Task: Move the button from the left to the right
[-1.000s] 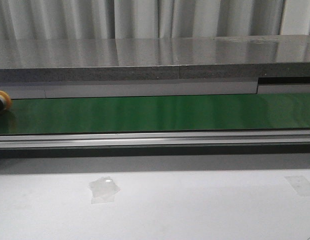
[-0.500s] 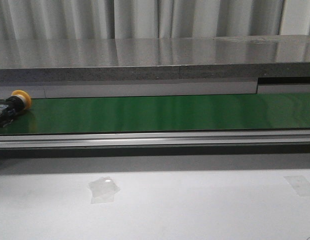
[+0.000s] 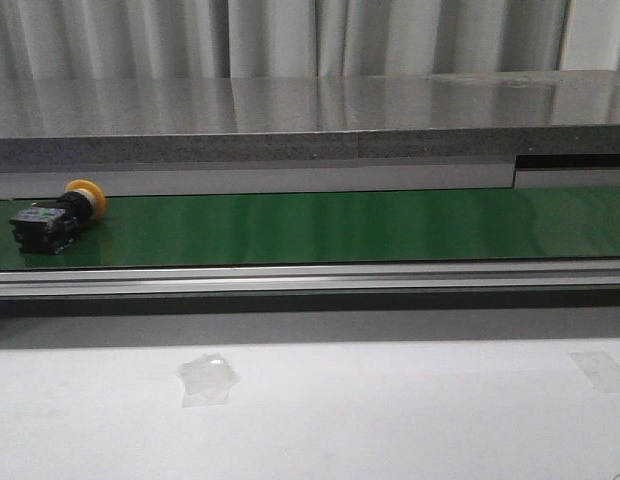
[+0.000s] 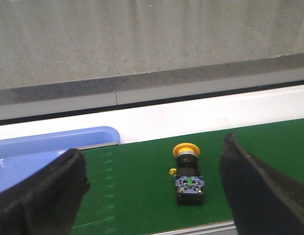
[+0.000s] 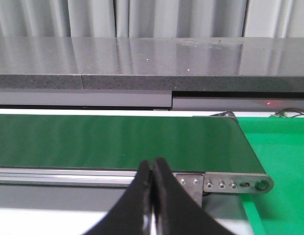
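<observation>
One button [image 3: 58, 218] is all you have to deal with, and it lies on its side at the far left end of the green conveyor belt [image 3: 320, 228], nothing touching it. In the front view its yellow cap points back and a little to the right, toward the grey ledge [image 3: 290, 125] behind the belt, while the black boxy body trails toward you and to the left; so its long axis runs mostly across the belt, not along it. From the left wrist camera you see the same thing end-on: cap away, body nearer, the button sitting between and beyond the two spread fingers of your left gripper [image 4: 154, 196], somewhat closer to one finger than to the other. That gripper is wide apart and holds nothing, with the button ahead of it and apart from both pads. A blue tray [image 4: 49, 152] sits just beside the belt's end on that side. Your right gripper [image 5: 153, 196] is pressed closed on nothing and points almost level toward the belt's opposite end, well apart from the button, so the left arm is plainly the nearer one. For the pick, I judge you need the fingers to straddle the black body across its narrow sides.
</observation>
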Robot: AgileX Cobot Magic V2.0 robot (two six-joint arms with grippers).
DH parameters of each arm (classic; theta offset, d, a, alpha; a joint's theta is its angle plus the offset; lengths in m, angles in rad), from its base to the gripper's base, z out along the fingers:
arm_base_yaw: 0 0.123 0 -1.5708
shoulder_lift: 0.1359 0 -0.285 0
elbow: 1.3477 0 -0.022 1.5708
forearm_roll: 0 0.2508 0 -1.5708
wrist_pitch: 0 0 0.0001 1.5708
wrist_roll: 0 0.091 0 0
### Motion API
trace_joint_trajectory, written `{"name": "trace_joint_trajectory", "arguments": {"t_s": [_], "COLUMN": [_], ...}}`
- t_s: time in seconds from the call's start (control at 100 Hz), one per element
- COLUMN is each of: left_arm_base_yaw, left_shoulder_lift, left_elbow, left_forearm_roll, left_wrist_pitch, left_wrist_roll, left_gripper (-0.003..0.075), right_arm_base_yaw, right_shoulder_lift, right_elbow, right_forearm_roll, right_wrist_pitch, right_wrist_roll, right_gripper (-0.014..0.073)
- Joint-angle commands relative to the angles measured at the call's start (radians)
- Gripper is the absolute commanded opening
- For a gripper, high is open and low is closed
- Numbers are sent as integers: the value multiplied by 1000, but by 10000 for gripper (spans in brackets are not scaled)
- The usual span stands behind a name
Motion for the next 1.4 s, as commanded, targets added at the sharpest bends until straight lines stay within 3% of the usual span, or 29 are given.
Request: {"name": "trace_joint_trajectory", "arguments": {"t_s": [0.0,0.36,0.72,0.89,1.15,1.39], "left_arm_base_yaw": [-9,-9,-9,-9,-9,-9], "left_shoulder_lift": [-97,-416,-443,-443,-443,-443], "left_elbow": [32,226,254,254,254,254], "left_forearm_roll": [-12,-12,-12,-12,-12,-12], "left_wrist_pitch": [-121,-136,-144,-147,-147,-147], "left_wrist_roll": [-3,-5,-5,-5,-5,-5], "left_gripper": [547,547,538,374,-18,-20], "right_arm_base_yaw": [-5,-5,-5,-5,-5,-5], "right_shoulder_lift": [-17,-17,-17,-17,-17,-17], "right_elbow": [-15,-15,-15,-15,-15,-15], "right_forearm_roll": [0,0,0,0,0,0], "right_wrist_pitch": [-81,-81,-81,-81,-81,-91], "right_wrist_roll": [2,2,2,2,2,2], "right_gripper": [-68,-68,-68,-68,-68,-68]}}
